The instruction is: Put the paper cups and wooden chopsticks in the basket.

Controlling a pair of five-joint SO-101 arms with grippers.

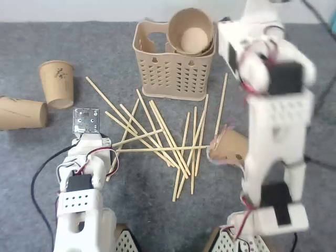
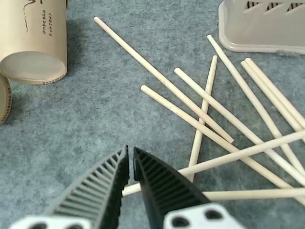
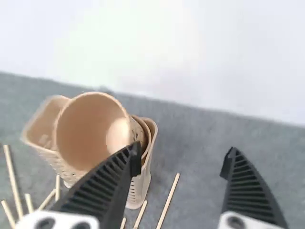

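A grey carpeted tabletop (image 1: 105, 42) carries everything. Two white robot arms stand at its near edge. The right arm (image 1: 275, 121) rises tall beside the basket, and the left arm (image 1: 81, 199) is low at the near left.

The beige perforated plastic basket (image 1: 173, 79) stands upright at the far middle of the tabletop. A stack of tan paper cups (image 1: 191, 31) leans in its right-hand part, open mouths tipped up and outward.

The right tool (image 3: 183, 150) hangs in the air with its black ribbed jaws spread wide and nothing between them. The basket and its cups lie beyond it. The left tool (image 2: 131, 150) is low over bare carpet with its jaws drawn almost together, gripping nothing.

Three more tan paper cups are out on the tabletop. One (image 1: 56, 84) lies at the far left with its base toward the left arm, another (image 1: 21, 113) lies on its side just left of it, and a third (image 1: 231, 147) lies tipped against the right arm.

The pale wooden chopsticks (image 1: 157, 136) lie scattered and crossing in front of the basket, between the two arms. Some lie just beside the left tool.
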